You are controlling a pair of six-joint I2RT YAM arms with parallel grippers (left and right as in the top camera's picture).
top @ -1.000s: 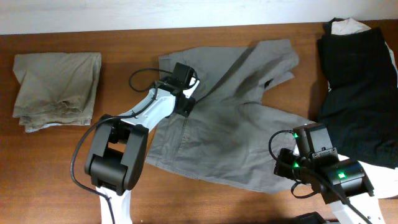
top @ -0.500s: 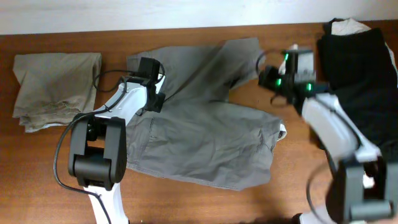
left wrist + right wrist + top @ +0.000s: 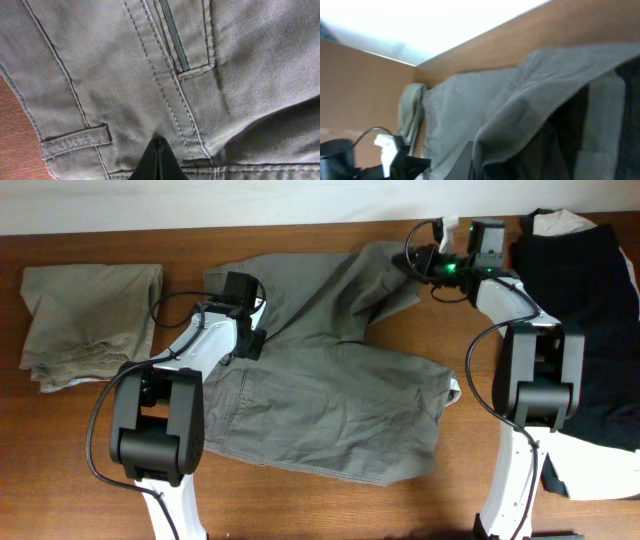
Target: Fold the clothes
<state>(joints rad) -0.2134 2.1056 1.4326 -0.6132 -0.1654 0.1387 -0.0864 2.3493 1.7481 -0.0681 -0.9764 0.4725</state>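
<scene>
Right now the grey shorts (image 3: pixel 330 400) lie spread across the middle of the brown table (image 3: pixel 60 480), waistband to the left and the two legs fanning out to the right. The cloth is creased and rumpled, and the lower leg lies flat. The upper leg is pulled out toward the far right corner. Your left wrist view shows stitched seams, a welt pocket and a belt loop (image 3: pixel 75 141) up close.

Your left gripper (image 3: pixel 157 161) sits at the waistband just beside that loop. Its dark fingers are pressed tight together, with only a thin seam between them, pinching the cloth there.

Your right gripper (image 3: pixel 418 262) is shut at the upper leg's hem. The fabric is lifted off the table and drapes over it, but it is not clamped on that hem, and the fingertips themselves are hidden.

Folded beige-khaki shorts (image 3: pixel 90 320) rest well apart at the left — and black garments (image 3: pixel 580 310) are piled at the right, with a white garment (image 3: pixel 560 222) peeking out.
</scene>
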